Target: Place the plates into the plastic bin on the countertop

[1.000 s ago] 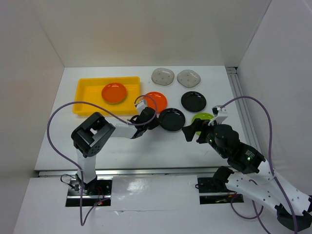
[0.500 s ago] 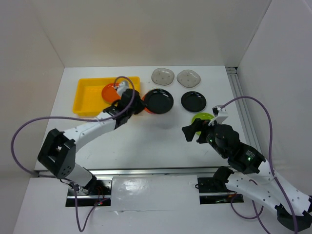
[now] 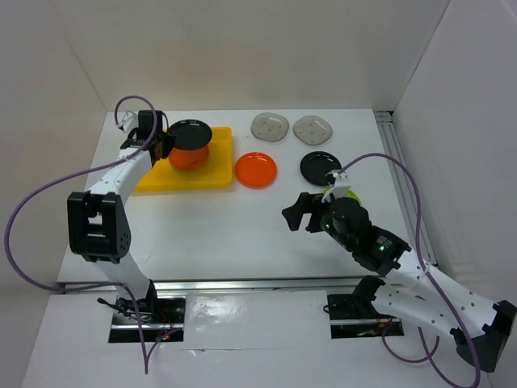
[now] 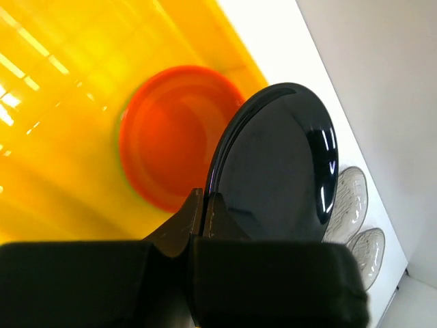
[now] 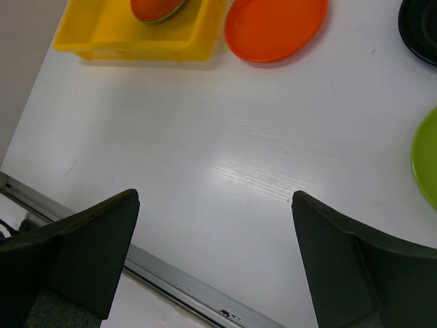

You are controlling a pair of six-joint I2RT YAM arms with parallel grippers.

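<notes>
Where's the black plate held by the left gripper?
Top view, far left: the black plate is held by the left gripper over the bin, above the orange plate in it.

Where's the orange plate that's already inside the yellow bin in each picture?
Top external: the orange plate sits in the bin at upper left, partly hidden under the raised black plate.
Left wrist: the orange plate is middle-left, behind the black plate.
Right wrist: only a sliver of the orange plate shows at the top edge.
Shared landmark: the yellow bin around it.
</notes>
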